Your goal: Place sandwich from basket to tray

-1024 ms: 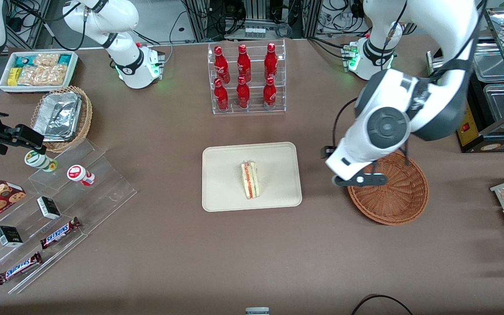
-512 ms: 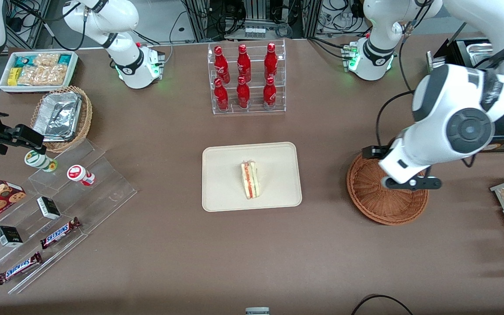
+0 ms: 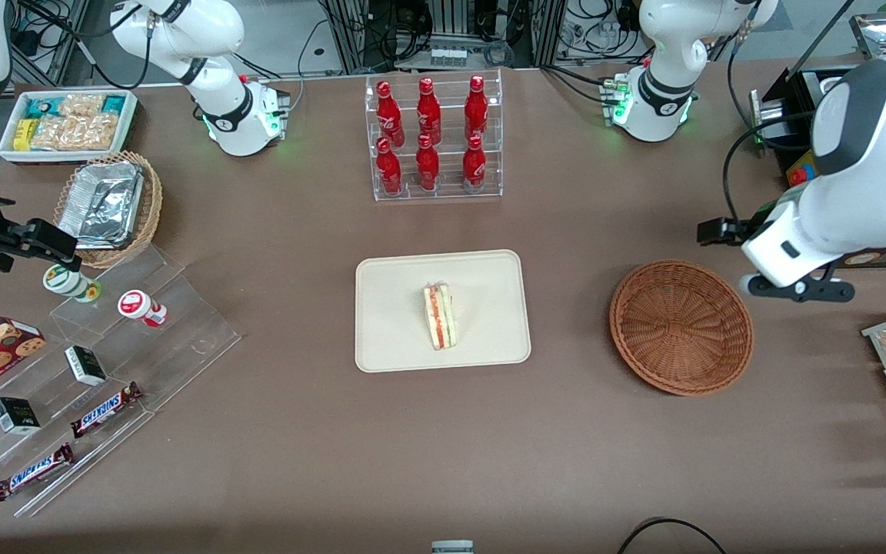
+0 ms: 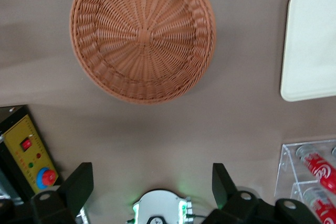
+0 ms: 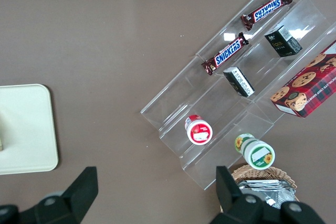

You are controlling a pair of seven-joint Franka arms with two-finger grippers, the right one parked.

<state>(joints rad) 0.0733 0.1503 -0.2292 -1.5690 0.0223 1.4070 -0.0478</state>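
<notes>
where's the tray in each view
Front view: tray at the table's middle, sandwich on it, basket beside it.
Left wrist view: tray cut off at the edge, beside the basket; tool open.
Right wrist view: tray partly shown.
Shared landmark: the tray's rounded corner.

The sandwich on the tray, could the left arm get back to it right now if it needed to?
Probably yes. The sandwich lies in the open on the tray with nothing over it. The gripper, open and empty, hangs over bare table beside the basket, which is low and shouldn't block a pass above it.
</notes>
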